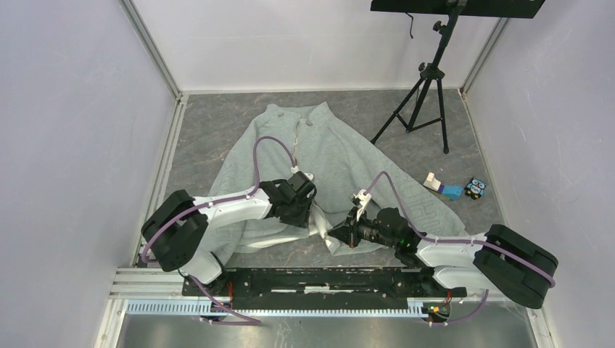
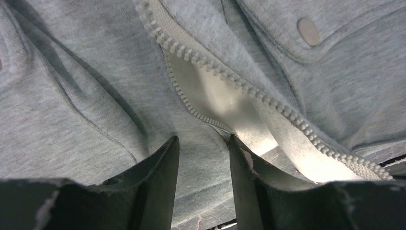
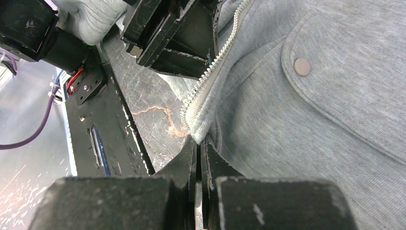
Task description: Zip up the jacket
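Note:
The light grey fleece jacket lies spread on the table, collar at the far side and front open near the hem. My left gripper rests on the left front panel. In the left wrist view its fingers stand apart with flat fleece between them, beside the pale zipper teeth. My right gripper is shut on the right panel's bottom corner. The right wrist view shows that corner of the jacket pinched at the tips of the gripper, where the zipper teeth end.
A black tripod stands at the back right. A small blue-and-white box and a little owl figure lie to the right of the jacket. The black base rail runs along the near edge. White walls close both sides.

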`<state>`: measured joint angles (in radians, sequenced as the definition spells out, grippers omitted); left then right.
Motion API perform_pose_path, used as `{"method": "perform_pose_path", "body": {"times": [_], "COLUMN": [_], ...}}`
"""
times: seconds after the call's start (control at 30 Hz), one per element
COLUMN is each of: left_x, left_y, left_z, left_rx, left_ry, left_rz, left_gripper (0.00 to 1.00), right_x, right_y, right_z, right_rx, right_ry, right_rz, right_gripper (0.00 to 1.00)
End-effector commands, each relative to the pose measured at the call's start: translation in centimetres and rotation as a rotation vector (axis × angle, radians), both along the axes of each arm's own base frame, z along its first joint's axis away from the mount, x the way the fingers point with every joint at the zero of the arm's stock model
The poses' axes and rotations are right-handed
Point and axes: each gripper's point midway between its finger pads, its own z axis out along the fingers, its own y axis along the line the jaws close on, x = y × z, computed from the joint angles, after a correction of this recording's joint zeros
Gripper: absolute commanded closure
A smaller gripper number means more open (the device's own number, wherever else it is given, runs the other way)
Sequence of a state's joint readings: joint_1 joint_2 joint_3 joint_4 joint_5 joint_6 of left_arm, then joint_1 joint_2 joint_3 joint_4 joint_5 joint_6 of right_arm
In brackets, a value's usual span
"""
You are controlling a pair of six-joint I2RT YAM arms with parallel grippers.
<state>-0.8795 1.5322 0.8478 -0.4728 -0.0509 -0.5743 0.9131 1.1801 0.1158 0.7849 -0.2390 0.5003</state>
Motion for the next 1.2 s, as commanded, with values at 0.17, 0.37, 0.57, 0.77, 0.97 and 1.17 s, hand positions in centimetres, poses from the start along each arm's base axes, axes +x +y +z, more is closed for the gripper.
{"method": "perform_pose_path", "body": {"times": [0.17, 0.37, 0.57, 0.77, 0.97, 1.17], "left_x": [0.5, 0.8, 0.6, 0.0, -0.6, -1.1], "left_y": [0.4, 0.5, 0.5, 0.2, 0.4, 0.3], "left_z": [-1.0, 0.0, 3.0, 5.8, 8.1, 10.9], "left_rx": [0.033, 0.010, -0.099, -0.276, -0.441, -0.606], "left_ry": [-0.029, -0.068, -0.152, -0.261, -0.426, -0.609], "left_rz": [-0.012, -0.007, -0.019, -0.049, -0.117, -0.181], "left_gripper": [0.61, 0.78, 0.84, 0.92, 0.98, 0.98], "right_x": [0.2, 0.0, -0.3, -1.5, -2.3, -2.9], "right_y": [0.4, 0.6, 1.1, 2.9, 4.7, 6.0], "right_z": [0.4, 0.4, 1.0, 2.8, 4.3, 5.3], "right_rx": [0.031, 0.035, 0.069, 0.177, 0.253, 0.295], "right_ry": [-0.004, 0.006, 0.026, 0.080, 0.108, 0.166], "right_rz": [0.006, 0.015, 0.034, 0.128, 0.223, 0.301], "right_gripper": [1.00, 1.00, 1.00, 1.00, 1.00, 1.00]}}
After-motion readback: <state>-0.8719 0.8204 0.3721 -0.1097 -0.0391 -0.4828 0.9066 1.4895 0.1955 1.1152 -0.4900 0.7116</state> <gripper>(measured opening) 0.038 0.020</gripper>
